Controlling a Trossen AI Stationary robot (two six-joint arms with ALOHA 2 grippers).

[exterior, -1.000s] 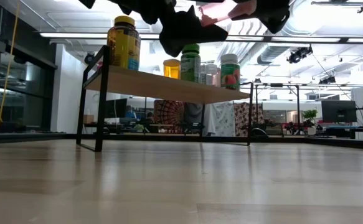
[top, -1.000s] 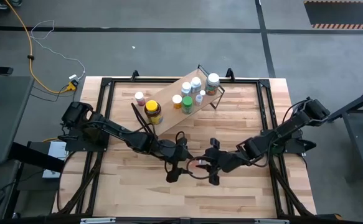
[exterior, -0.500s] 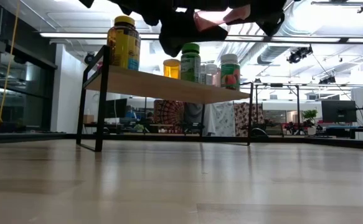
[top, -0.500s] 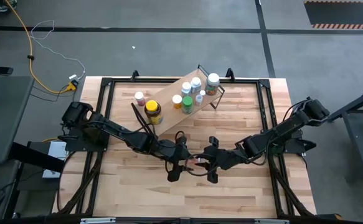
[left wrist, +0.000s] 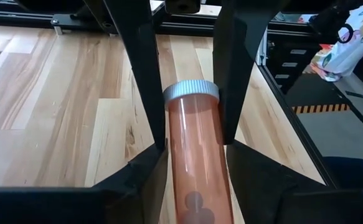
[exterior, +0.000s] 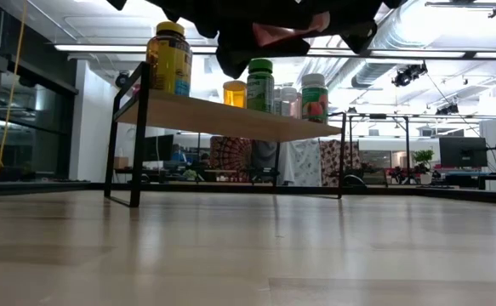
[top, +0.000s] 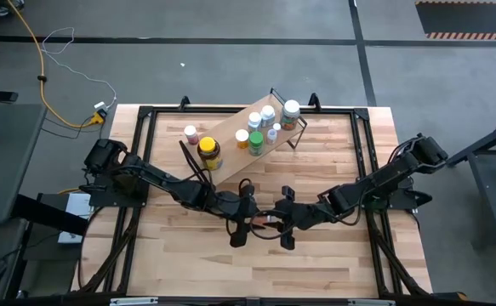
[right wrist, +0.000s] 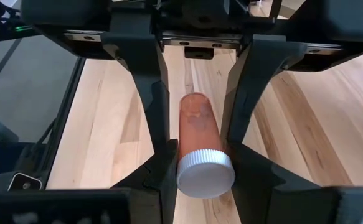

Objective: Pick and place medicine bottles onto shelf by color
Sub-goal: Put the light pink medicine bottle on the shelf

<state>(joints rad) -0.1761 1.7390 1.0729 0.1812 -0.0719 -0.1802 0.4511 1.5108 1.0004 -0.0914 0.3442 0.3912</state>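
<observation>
Above the near middle of the butcher-block table (top: 333, 255), the two tools meet nose to nose, both around one translucent orange vial with a ribbed white cap (left wrist: 192, 155). The right tool (right wrist: 200, 163) pinches the vial at its capped end, a dark finger (right wrist: 158, 112) pressed on either side. The left tool (left wrist: 190, 165) straddles the vial's bottom end; its fingers (left wrist: 142, 68) stand right against the tube, though I cannot tell whether they press it. The vial lies level in the air, clear of the table. Farther back, the long light-wood shelf with black wire frame ends (top: 230, 129) sits askew, carrying a large amber jar with a yellow lid (top: 208, 150), a green bottle (top: 255, 142) and several white-capped bottles (top: 290, 110).
</observation>
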